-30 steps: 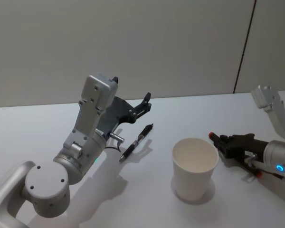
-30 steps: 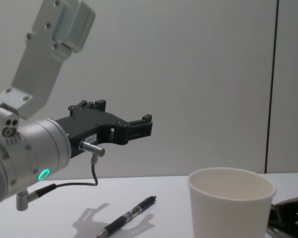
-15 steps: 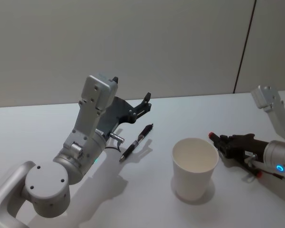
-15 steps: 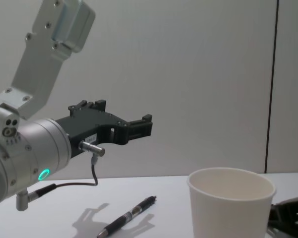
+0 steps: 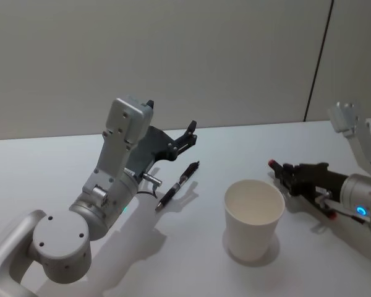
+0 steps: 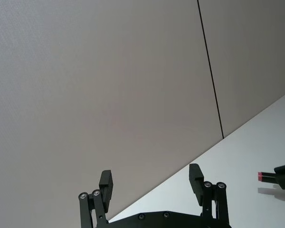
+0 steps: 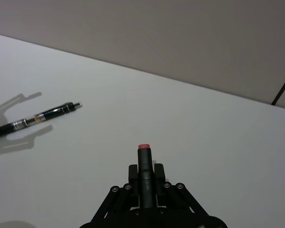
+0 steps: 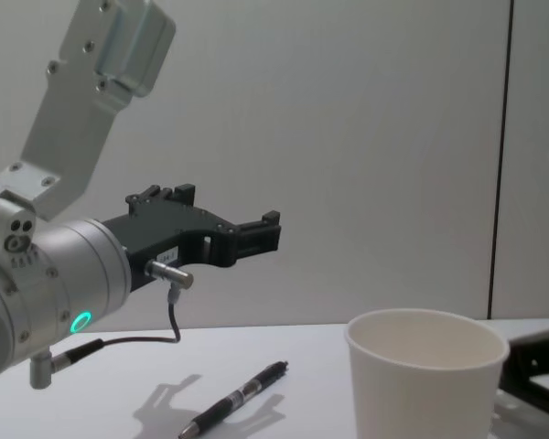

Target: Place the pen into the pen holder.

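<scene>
Right gripper [image 5: 289, 176]: clamped shut on a red-tipped pen [image 5: 276, 166], reaching in from the robot's right, just beside the far right of the pen holder.
Red-tipped pen, axis: roughly level, slanting across the closed fingers; red end foremost, aimed toward the robot's left and slightly away, out across the table [image 5: 49, 167].
Red-tipped pen, wrist view: dark barrel [image 7: 143, 164] jutting from between the right gripper's [image 7: 145, 175] fingers, bare white tabletop beneath.
Red-tipped pen, position: outside the cup's mouth, tip just past the rim on the far right side; seemingly off the table just slightly, well below rim level, though the chest view hides most of it behind the cup.
Pen holder [image 5: 250, 238]: wide white paper cup, upright, mouth open, standing near the front of the table; large in the chest view [image 8: 421, 393].
Black pen [image 5: 178, 185]: flat on the table, left of the cup and well apart from it.
Black pen, axis: diagonal, near end toward the left arm, far end toward the wall and the robot's right; same slant in the chest view [image 8: 235, 401].
Left gripper [image 5: 170, 116]: raised above the table over the black pen, fingers spread wide, holding nothing; the gap between them [image 6: 151, 175] faces the grey wall [image 6: 109, 85].
</scene>
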Robot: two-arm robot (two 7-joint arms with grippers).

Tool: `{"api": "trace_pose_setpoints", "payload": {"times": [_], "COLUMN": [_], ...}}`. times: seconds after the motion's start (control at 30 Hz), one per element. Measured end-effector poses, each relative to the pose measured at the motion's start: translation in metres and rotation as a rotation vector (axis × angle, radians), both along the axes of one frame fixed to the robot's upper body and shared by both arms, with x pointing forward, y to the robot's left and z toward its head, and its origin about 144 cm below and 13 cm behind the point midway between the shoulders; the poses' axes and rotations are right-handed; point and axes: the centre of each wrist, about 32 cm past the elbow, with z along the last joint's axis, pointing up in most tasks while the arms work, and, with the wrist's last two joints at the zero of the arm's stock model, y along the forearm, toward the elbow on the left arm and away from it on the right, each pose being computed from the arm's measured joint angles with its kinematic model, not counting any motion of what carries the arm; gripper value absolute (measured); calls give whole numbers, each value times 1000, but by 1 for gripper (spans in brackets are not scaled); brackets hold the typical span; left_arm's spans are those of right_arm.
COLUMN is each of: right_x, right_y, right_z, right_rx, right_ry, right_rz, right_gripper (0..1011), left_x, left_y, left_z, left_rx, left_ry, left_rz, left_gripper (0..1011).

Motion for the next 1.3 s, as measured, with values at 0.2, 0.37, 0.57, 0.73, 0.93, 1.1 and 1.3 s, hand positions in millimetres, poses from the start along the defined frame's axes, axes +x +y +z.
{"api": "trace_pose_setpoints", "payload": {"times": [0.2, 0.37, 0.57, 0.73, 0.93, 1.1, 1.3], "right_x": [2, 3, 3, 4, 4, 5, 4], "right_y": [4, 7, 11, 15, 19, 21, 25], "right_z": [7, 14, 23, 33, 43, 48, 51], "right_rx": [25, 51, 92, 131, 172, 203, 231], "right_ry": [-73, -136, -227, -308, -393, -460, -482], "right_rz": [13, 25, 42, 57, 72, 87, 125], "right_gripper": [185, 185, 185, 185, 185, 185, 187], "left_x": [0, 0, 0, 0, 0, 0, 0], "left_y": [0, 0, 0, 0, 0, 0, 0], "left_z": [0, 0, 0, 0, 0, 0, 0], "left_rx": [0, 0, 0, 0, 0, 0, 0], "left_ry": [0, 0, 0, 0, 0, 0, 0], "left_rz": [0, 0, 0, 0, 0, 0, 0], "left_gripper": [1001, 1001, 1001, 1001, 1001, 1001, 1001]}}
